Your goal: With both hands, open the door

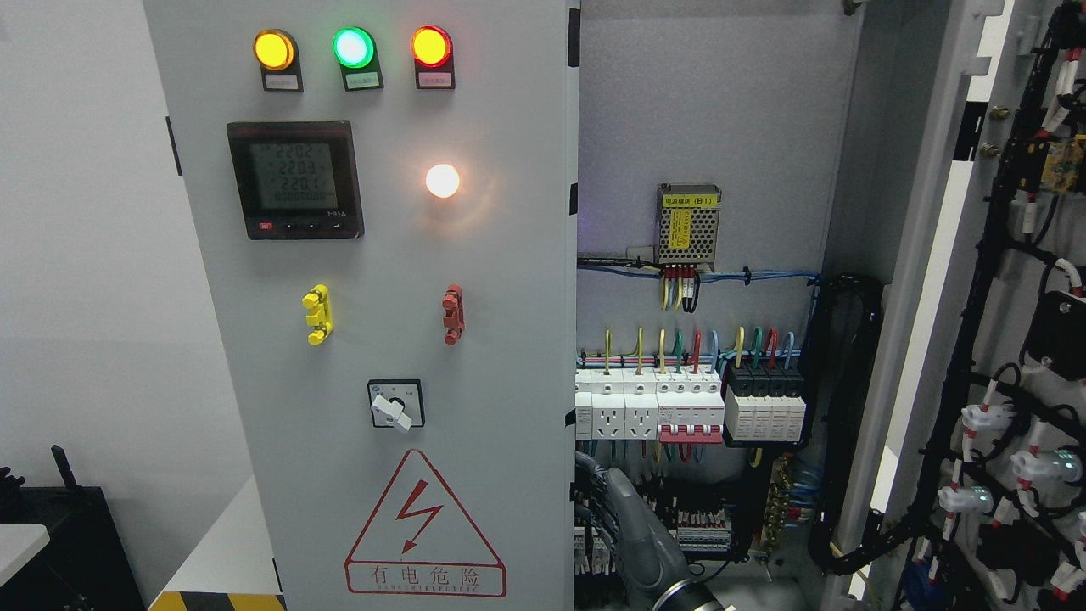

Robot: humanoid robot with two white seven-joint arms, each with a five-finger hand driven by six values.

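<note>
We saw the right door swung open, a hand at six o'clock behind the left door's edge, probably to pull it; we could not tell its grip.

I'm seeing the left door showing pale grey, with amber, green and red lamps glowing along its top edge. Yellow and red handles are sitting mid-panel. A red-outlined lightning triangle is marking its bottom edge. A dark grey hand is showing inside.
</note>
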